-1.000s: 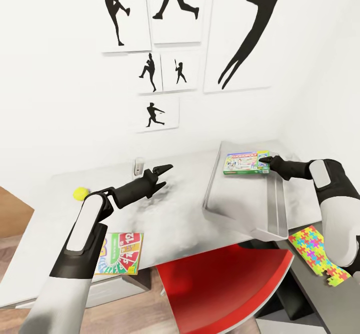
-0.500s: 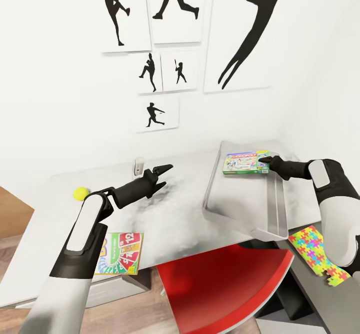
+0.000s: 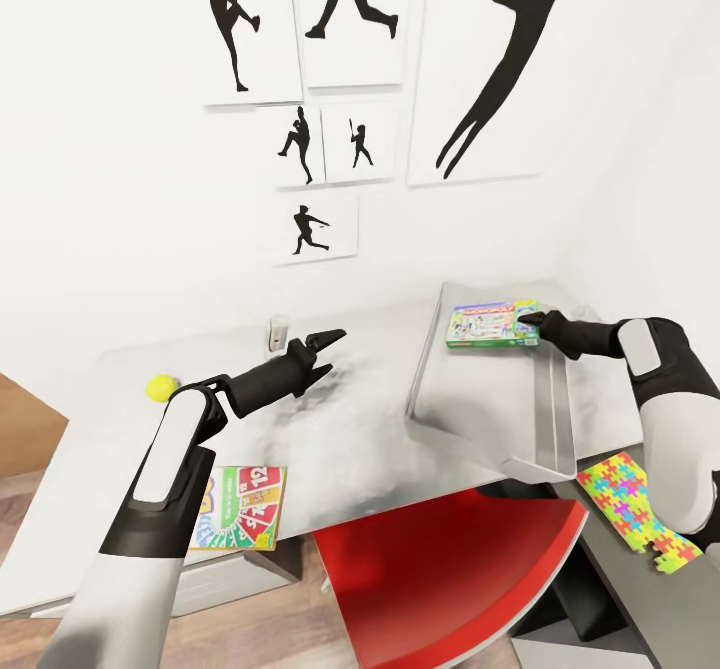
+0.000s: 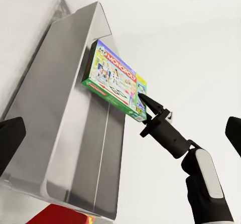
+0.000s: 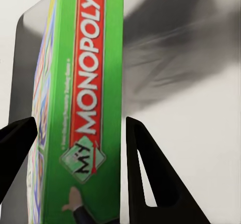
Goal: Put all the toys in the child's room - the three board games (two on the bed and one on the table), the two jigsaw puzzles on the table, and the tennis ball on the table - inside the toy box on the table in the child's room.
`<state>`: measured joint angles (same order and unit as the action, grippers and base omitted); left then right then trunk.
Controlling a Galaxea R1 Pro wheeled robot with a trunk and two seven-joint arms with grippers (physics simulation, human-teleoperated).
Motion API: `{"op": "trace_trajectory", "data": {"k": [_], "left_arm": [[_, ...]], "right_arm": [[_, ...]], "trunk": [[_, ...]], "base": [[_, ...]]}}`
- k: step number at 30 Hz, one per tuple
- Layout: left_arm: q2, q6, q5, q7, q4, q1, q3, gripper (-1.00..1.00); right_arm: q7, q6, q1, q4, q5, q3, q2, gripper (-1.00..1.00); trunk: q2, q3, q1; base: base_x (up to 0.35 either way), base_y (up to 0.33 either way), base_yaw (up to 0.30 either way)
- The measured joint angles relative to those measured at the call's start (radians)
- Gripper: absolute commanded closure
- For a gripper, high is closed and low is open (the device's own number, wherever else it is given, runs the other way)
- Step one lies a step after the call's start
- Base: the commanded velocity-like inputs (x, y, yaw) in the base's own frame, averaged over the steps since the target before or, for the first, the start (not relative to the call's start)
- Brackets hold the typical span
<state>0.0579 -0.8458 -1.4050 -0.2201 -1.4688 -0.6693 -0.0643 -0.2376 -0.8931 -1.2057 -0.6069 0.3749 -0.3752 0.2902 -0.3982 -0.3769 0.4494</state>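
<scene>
The green Monopoly box (image 3: 492,324) is held over the far end of the grey toy box (image 3: 500,419), which is seen lying on the table (image 3: 350,429) with its open side up. The Monopoly box is gripped at its right edge by the right gripper (image 3: 530,326); in the right wrist view the box (image 5: 80,108) is seen edge-on between the two black fingers (image 5: 145,174), which are closed against it. In the left wrist view the same box (image 4: 115,81) is seen at the top edge of the toy box (image 4: 70,123), pinched by the right gripper (image 4: 145,106).

The left gripper (image 3: 325,344) is held above the middle of the table, its jaws spread and nothing between them. A tennis ball (image 3: 161,387) is seen at the table's left side, a colourful board game (image 3: 240,506) at its near left edge, and a jigsaw puzzle (image 3: 640,509) at the right, beside the toy box. A red chair (image 3: 450,579) is placed in front of the table.
</scene>
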Motion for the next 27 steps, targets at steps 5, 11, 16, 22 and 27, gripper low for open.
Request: {"op": "trace_trajectory", "data": {"k": [5,11,16,22,27], "left_arm": [[0.002,0.0,0.0,0.0,0.001,0.0,0.0,-1.0],[0.005,0.0,0.0,0.0,0.001,-0.003,-0.001,-1.0],[0.007,0.0,0.0,0.0,0.002,-0.005,-0.001,-1.0],[0.007,0.0,0.0,0.0,0.003,-0.006,-0.001,-1.0],[0.008,0.0,0.0,0.0,0.003,-0.006,-0.001,-1.0]], "right_arm": [[0.0,-0.001,-0.001,-0.002,0.001,0.0,0.003,1.0],[-0.001,-0.002,-0.001,-0.003,0.001,0.0,0.004,1.0],[-0.001,-0.002,-0.001,-0.003,0.001,0.0,0.003,1.0],[-0.001,-0.003,-0.001,-0.004,0.001,0.0,0.002,1.0],[-0.001,-0.004,0.0,-0.004,0.002,0.0,0.0,1.0]], "trunk": [[0.0,0.0,0.0],[0.0,0.0,0.0],[0.0,-0.001,0.0],[0.0,-0.005,0.0],[0.0,-0.012,0.0]], "base": [[0.0,0.0,0.0],[0.0,0.0,0.0],[0.0,0.0,0.0],[0.0,0.0,0.0],[0.0,0.0,0.0]]}}
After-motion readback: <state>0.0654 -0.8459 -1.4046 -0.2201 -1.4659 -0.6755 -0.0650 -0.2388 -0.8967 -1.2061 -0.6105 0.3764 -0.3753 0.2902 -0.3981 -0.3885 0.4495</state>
